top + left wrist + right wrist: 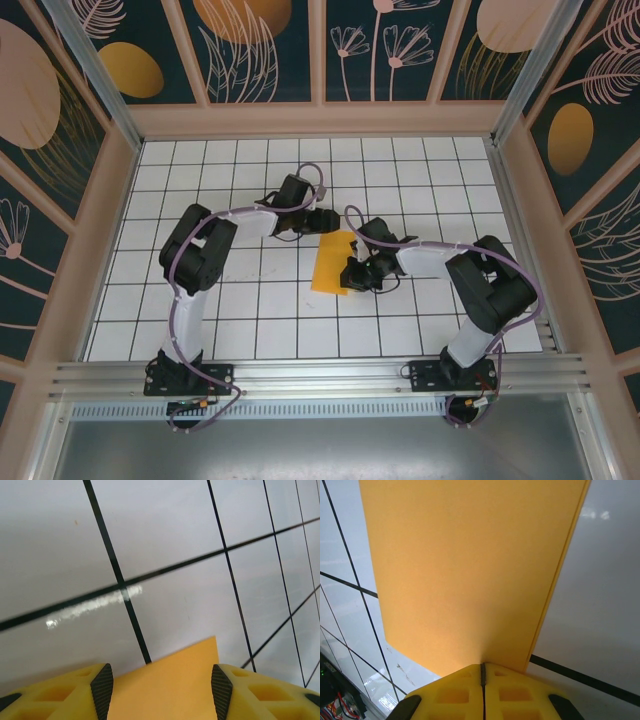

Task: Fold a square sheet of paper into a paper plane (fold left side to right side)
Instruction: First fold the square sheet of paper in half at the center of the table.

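The thin orange-yellow square sheet of paper (332, 262) is lying on the white gridded table (260, 320) between the two arms, already doubled into a narrow rectangle. In the right wrist view, two layered edges are showing along one long side. The left-to-right fold is looking done or nearly so, with the nose and wing folds all remaining. The left jaws are standing apart, holding nothing, above the sheet's far corner. The right jaws are pressed shut at its near edge. Their tips are hiding whether they are pinching the sheet or only pressing on it.
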